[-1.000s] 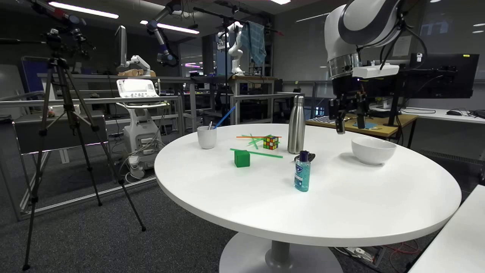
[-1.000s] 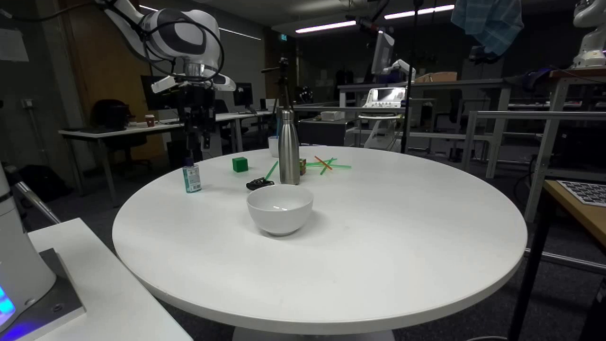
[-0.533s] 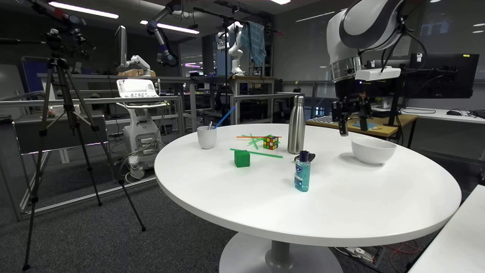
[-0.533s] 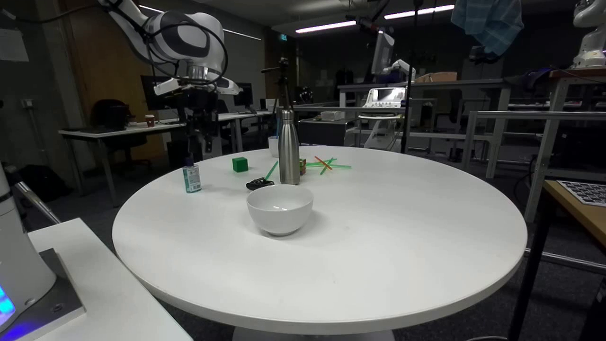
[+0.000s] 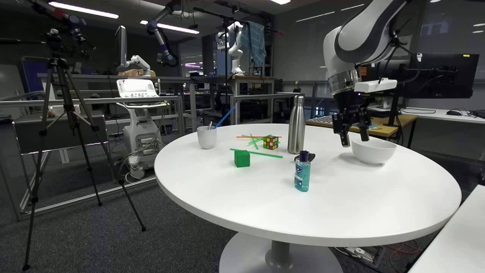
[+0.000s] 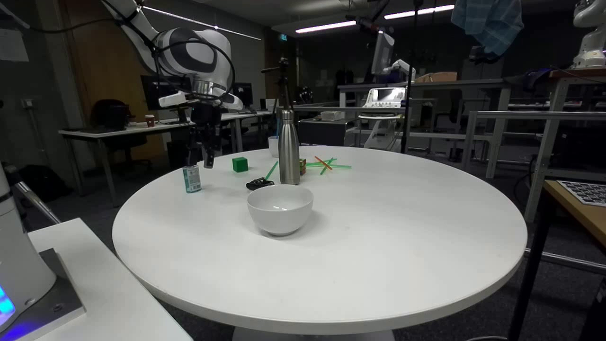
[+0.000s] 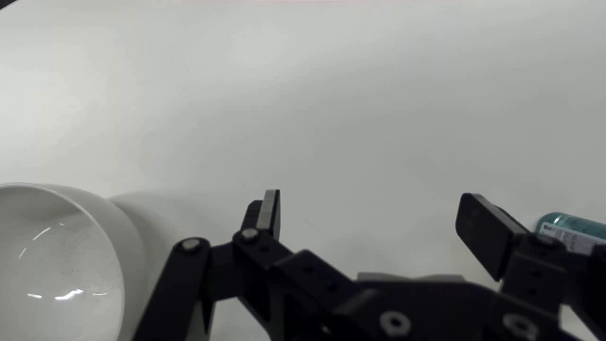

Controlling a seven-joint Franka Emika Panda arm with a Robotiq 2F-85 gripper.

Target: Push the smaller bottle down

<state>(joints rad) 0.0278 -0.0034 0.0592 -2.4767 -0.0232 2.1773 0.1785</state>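
Note:
The smaller bottle, teal-blue with a dark cap, stands upright on the white table in both exterior views (image 5: pixel 302 176) (image 6: pixel 192 179). In the wrist view part of it (image 7: pixel 573 229) shows at the right edge, beyond the right finger. My gripper is open and empty in all views (image 5: pixel 355 140) (image 6: pixel 201 162) (image 7: pixel 371 202). It hangs above the table, between the smaller bottle and the white bowl, apart from the bottle. In an exterior view the dark cap cannot be told from the gripper finger overlapping it. The tall silver bottle (image 5: pixel 296 125) (image 6: pixel 289 151) stands upright farther off.
The white bowl (image 5: pixel 373 151) (image 6: pixel 280 210) (image 7: pixel 61 265) stands near the gripper. A black object (image 6: pixel 259 183) lies by the silver bottle. A green cube (image 5: pixel 242 158), a puzzle cube (image 5: pixel 271 142), green and orange sticks and a white cup (image 5: pixel 207 137) are on the table (image 5: pixel 227 197).
My gripper has moved down toward the table, and in an exterior view also slightly right. It stays open. The smaller bottle and the other things have not moved.

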